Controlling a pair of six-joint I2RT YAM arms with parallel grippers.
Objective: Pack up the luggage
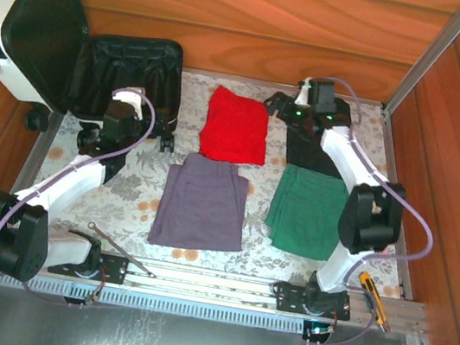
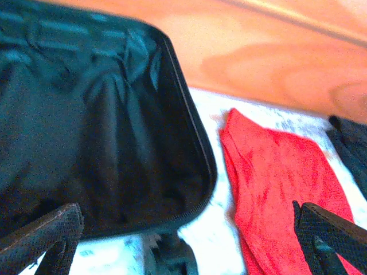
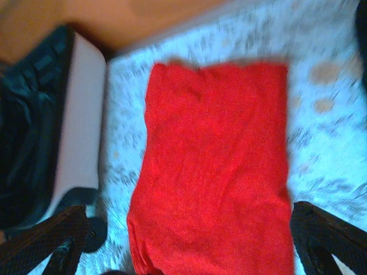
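Observation:
The luggage (image 1: 27, 18) lies open at the back left, its white lid leaning on the wall and its black-lined half (image 1: 132, 70) flat on the table. My left gripper (image 1: 134, 101) hovers at that half's near edge; its open fingers (image 2: 46, 235) frame the black lining (image 2: 86, 126) and hold nothing. A folded red cloth (image 1: 236, 125) lies right of the luggage. My right gripper (image 1: 284, 105) hangs open beside the red cloth (image 3: 215, 166), its fingers (image 3: 332, 235) spread wide over it and apart from it. The suitcase's white shell (image 3: 80, 126) is left of the cloth.
A grey-purple cloth (image 1: 201, 203) lies in the middle, a green cloth (image 1: 309, 211) at the right, and a black cloth (image 1: 314, 151) behind it under my right arm. A yellow-handled tool (image 1: 372, 296) and a metal wrench (image 1: 117, 247) rest near the front rail. Wooden walls enclose the table.

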